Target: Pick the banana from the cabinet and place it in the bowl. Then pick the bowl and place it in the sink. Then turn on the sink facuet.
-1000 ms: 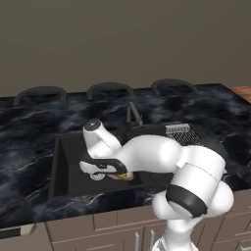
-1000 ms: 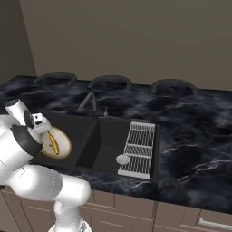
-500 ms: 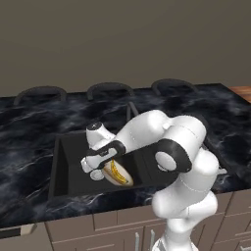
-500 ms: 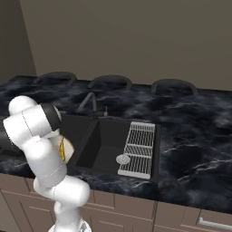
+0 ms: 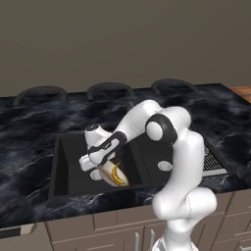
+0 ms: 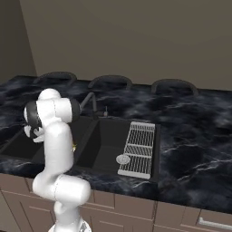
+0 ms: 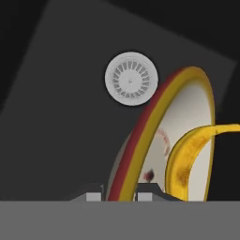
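Observation:
My gripper (image 5: 96, 165) reaches down into the black sink (image 5: 68, 164) and is shut on the rim of the bowl (image 5: 107, 175). The bowl hangs tilted on edge, cream inside with a tan-orange rim. The yellow banana (image 5: 116, 172) lies in it. In the hand view the bowl's rim (image 7: 140, 136) runs up from between the fingertips (image 7: 146, 193) of the gripper (image 7: 120, 196), and the banana (image 7: 185, 159) curves across the bowl's inside. The dark sink faucet (image 6: 89, 100) stands at the basin's back edge. The cabinet is below the counter.
A ribbed grey drain rack (image 6: 138, 147) lies over the sink's right side. The round grey drain (image 7: 131, 78) sits in the basin floor below the bowl. Black marble counter (image 6: 195, 136) surrounds the sink. My own arm (image 6: 56, 136) blocks the basin's left part in the right base view.
The arm's elbow has risen and swung over the basin. The bowl with the banana stays in the grip inside the sink.

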